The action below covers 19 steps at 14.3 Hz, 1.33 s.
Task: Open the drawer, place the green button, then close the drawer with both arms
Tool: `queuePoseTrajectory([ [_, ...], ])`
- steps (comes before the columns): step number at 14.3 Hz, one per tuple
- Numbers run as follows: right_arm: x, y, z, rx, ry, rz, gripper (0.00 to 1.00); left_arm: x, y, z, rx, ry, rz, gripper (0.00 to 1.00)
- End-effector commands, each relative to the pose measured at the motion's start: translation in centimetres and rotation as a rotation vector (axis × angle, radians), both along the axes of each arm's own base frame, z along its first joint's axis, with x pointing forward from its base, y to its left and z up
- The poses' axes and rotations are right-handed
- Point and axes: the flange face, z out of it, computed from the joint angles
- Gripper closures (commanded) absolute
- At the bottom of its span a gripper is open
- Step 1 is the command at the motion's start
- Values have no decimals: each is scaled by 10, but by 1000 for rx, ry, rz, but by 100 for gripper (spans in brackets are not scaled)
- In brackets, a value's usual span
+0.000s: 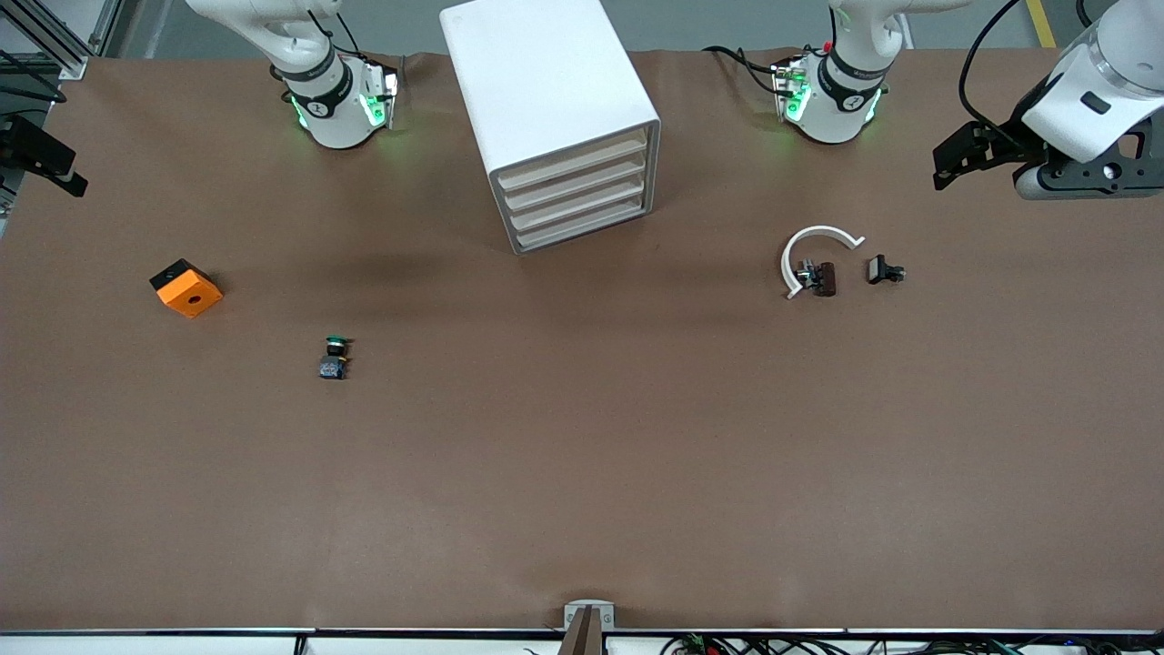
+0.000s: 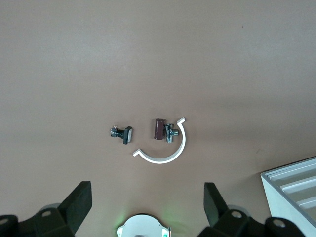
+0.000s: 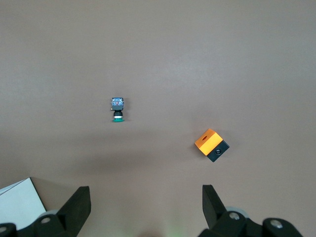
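We see the table (image 1: pixel 582 473), and on it the cabinet (image 1: pixel 546 100) standing between the 2 arm bases with all 4 drawers shut, so we judge that opening a drawer (image 1: pixel 571 166) is the step in hand. To do it well, we would bring one gripper level with a front strip, catch only that strip, and pull straight out along the cabinet's slant, not square to the table edge, while the other arm readies for the button. The left gripper (image 2: pixel 145 207) hangs high over the left arm's end of the table, its fingers spread wide and empty; the right gripper (image 3: pixel 143 207) waits over the right arm's end, likewise spread wide with nothing between the fingers. The orange cube (image 1: pixel 186 287) sits toward the right arm's end. The white arc (image 1: pixel 814 255) with a brown part inside it lies toward the left arm's end, a small black part (image 1: pixel 884 270) just beside it. The button (image 1: pixel 335 356) lies on its side on bare table, nearer the front camera than the cube and the cabinet. We cannot make out any handle or lip on the drawer fronts, and the right gripper is cut off at the front view's edge.
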Motion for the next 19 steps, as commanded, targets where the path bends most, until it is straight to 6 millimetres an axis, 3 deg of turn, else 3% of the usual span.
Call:
queuePoseTrajectory([
  [1, -5, -3, 4, -17, 0, -3, 0, 1, 0, 4, -15, 6, 5, 0],
  [5, -6, -3, 4, -17, 2, -4, 0, 4, -2, 7, -18, 1, -2, 0],
  [9, 2, -4, -5, -17, 18, -16, 0, 13, 2, -4, -20, 35, 1, 0],
  [11, 12, -7, -22, -14, 50, -18, 0, 17, -1, -23, -16, 86, -9, 0],
  [12, 25, -4, -44, -12, 93, -16, 0, 21, -6, -34, -14, 113, -14, 0],
  [14, 37, -3, -54, -12, 111, -4, 0, 26, -8, -44, -14, 130, -15, 0],
  [15, 46, -7, -72, -7, 141, -12, 0, 30, -8, -53, -16, 147, -15, 0],
  [16, 64, -9, -106, -1, 205, -15, 0, 35, -9, -63, -17, 162, -18, 0],
  [19, 77, -15, -114, -6, 201, 83, 0, 49, -23, -96, -19, 184, -37, 0],
])
